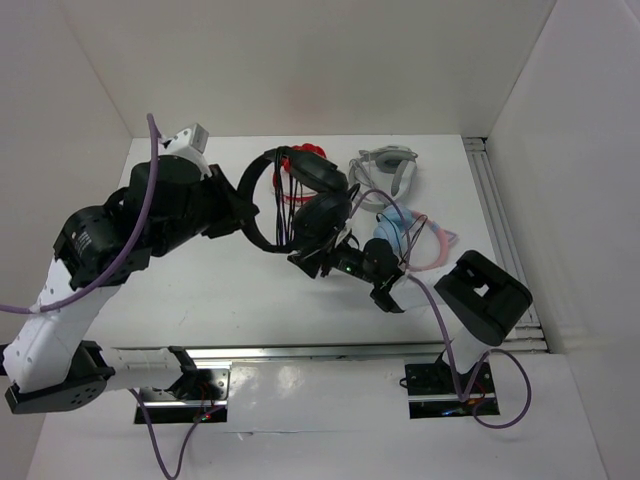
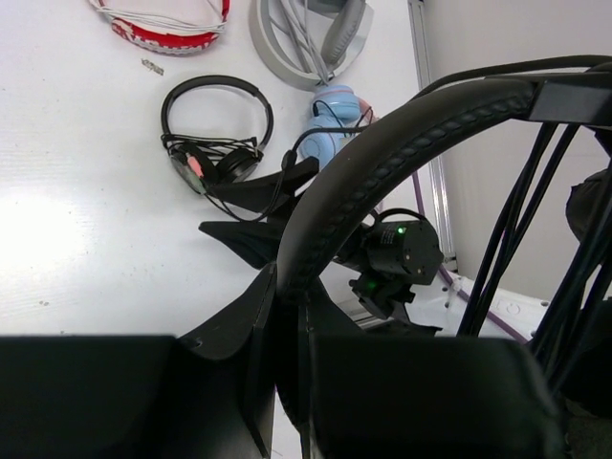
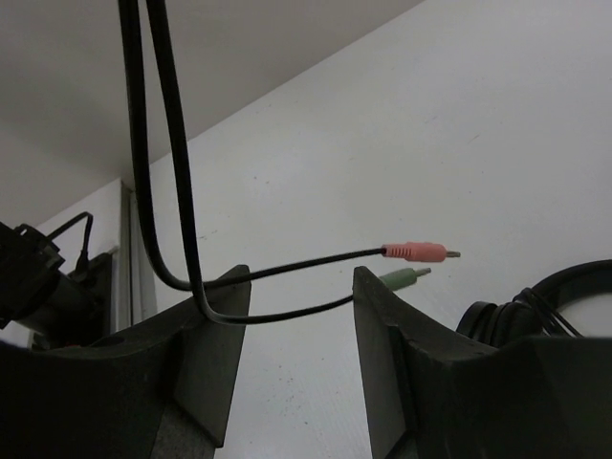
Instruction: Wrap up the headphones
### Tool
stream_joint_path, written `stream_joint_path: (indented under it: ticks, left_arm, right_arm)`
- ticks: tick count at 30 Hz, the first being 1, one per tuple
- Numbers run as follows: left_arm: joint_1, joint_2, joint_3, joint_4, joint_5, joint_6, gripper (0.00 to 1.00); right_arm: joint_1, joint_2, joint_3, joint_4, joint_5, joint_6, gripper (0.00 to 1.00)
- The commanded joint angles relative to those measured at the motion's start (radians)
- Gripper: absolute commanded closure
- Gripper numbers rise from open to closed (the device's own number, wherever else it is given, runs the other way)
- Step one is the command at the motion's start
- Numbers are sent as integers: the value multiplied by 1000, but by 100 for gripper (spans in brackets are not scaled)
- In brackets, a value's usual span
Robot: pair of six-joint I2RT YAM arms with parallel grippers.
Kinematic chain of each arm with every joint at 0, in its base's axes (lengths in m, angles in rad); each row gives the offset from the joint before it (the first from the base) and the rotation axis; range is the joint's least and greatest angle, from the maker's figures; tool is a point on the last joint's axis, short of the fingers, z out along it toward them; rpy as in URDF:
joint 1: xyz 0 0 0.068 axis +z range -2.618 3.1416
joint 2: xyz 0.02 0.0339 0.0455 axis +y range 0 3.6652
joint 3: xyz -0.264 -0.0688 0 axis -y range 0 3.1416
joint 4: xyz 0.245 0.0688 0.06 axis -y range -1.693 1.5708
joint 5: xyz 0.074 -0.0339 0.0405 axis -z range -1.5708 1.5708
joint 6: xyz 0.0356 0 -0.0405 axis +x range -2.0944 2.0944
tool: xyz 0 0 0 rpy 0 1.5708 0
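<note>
The headphones (image 1: 322, 215) are being held above the mid surface (image 1: 200, 290) by the left gripper (image 2: 290, 296), clamped on the headband (image 2: 382, 163), while the cable (image 3: 316, 263) tail is being left unpinched between the right gripper's (image 3: 298, 277) parted jaws, so the wound turns are probably being put at risk of slipping loose.

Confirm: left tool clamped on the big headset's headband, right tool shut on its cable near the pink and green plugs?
Right tool is open, not shut: the right wrist view shows the cable passing loose between its fingers near the pink and green plugs. Left tool clamped on the headband is correct.
</note>
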Motion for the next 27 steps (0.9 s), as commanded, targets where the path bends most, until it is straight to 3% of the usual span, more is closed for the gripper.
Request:
stream_joint_path:
  ticks: [1, 20, 23, 25, 27]
  left_arm:
    - [4, -38, 7, 93, 27, -35, 100]
    - [4, -67, -49, 103, 56, -35, 100]
    - [4, -67, -49, 103, 57, -35, 100]
    - [4, -77, -58, 103, 66, -35, 100]
    - [4, -77, -58, 103, 66, -35, 100]
  right_arm:
    - [9, 13, 55, 34, 39, -38, 45]
    - [0, 95, 115, 51, 182, -38, 46]
    - [0, 105, 115, 63, 203, -38, 56]
    - [0, 118, 127, 54, 203, -38, 76]
    - [0, 128, 142, 42, 193, -38, 89]
